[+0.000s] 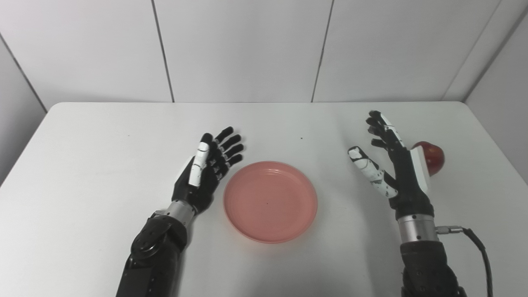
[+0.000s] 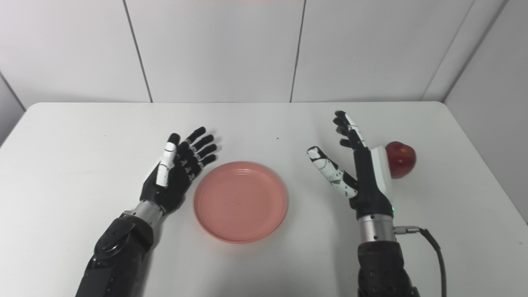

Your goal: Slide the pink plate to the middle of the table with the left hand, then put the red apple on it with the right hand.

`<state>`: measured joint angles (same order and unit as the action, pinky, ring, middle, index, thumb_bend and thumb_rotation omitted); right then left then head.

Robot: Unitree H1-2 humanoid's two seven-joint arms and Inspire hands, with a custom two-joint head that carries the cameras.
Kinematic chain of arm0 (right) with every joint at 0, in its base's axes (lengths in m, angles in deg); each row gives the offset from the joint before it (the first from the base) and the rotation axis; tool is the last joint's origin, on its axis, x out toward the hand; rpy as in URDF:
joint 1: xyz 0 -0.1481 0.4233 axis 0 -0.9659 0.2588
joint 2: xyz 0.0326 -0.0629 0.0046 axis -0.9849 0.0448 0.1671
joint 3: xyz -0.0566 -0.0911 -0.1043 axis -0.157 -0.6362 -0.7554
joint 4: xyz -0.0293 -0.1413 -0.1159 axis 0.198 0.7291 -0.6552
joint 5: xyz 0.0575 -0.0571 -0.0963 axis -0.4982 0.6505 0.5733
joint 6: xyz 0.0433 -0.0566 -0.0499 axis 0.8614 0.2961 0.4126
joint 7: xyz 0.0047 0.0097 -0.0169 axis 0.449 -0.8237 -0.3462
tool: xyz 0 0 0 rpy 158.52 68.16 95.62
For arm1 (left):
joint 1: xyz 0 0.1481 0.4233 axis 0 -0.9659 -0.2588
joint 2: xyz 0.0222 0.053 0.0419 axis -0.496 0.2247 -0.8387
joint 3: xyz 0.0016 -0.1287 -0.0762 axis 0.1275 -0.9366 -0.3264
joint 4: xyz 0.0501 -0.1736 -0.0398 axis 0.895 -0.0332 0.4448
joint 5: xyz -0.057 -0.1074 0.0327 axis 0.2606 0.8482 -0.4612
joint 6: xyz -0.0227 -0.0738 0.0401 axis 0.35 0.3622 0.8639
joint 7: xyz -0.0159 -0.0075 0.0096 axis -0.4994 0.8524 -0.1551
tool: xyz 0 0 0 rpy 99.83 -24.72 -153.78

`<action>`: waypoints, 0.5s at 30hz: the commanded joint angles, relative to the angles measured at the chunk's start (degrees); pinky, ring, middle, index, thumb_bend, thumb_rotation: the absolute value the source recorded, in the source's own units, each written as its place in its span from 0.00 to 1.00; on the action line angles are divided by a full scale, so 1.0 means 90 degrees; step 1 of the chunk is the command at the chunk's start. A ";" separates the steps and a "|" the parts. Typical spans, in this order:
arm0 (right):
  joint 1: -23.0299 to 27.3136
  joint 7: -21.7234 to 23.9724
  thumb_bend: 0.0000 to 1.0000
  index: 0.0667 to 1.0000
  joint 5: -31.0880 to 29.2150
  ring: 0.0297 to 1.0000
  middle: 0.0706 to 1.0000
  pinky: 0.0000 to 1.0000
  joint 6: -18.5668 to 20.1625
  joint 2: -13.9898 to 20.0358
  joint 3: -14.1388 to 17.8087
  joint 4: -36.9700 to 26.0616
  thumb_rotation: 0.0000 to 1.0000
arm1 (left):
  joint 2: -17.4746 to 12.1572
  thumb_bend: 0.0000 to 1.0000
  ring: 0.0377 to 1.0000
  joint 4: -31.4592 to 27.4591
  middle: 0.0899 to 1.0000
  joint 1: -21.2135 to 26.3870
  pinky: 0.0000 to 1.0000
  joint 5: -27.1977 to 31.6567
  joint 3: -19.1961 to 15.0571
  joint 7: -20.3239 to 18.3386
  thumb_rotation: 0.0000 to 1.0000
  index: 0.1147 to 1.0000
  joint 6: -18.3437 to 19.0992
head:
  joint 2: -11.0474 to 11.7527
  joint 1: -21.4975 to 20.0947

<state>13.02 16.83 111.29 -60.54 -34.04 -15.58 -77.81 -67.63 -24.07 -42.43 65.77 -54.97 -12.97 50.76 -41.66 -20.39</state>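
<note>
Plate [image 1: 270,201] lies on the table [image 1: 82,165], centre of frame, lower middle. Left hand [image 1: 206,171] sits just beside the plate's left rim. Right hand [image 1: 392,165] stands right of the plate, apart from it. Apple [image 1: 433,158] lies just beyond that hand, mid-right of frame.

White table [image 1: 103,165] against white panelled walls [image 1: 247,49]
</note>
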 commanded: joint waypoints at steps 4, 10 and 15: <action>0.0340 0.0047 0.88 0.89 0.0401 0.85 0.86 0.81 0.0304 0.0082 0.0123 -0.0499 0.76 | -0.0222 0.75 0.90 0.0514 0.90 -0.0108 0.91 0.0048 -0.0223 -0.0046 0.90 0.89 0.0097 | 0.0015 -0.0250; 0.0560 -0.0044 0.90 0.91 0.0916 0.86 0.87 0.80 0.0450 0.0198 0.0228 -0.0612 0.65 | -0.0371 0.75 0.91 0.0886 0.91 -0.0015 0.92 0.0224 -0.0408 -0.0314 0.89 0.90 -0.0124 | 0.0103 -0.0648; 0.0634 -0.0111 0.90 0.92 0.1523 0.86 0.88 0.79 0.0558 0.0368 0.0473 -0.0633 0.58 | -0.0399 0.74 0.91 0.1074 0.91 0.0029 0.91 0.0305 -0.0516 -0.0454 0.87 0.89 -0.0256 | 0.0142 -0.0855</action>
<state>17.17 17.08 123.29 -56.08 -31.60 -12.42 -81.62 -70.21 -18.04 -39.99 68.98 -59.33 -17.70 47.14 -40.52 -27.51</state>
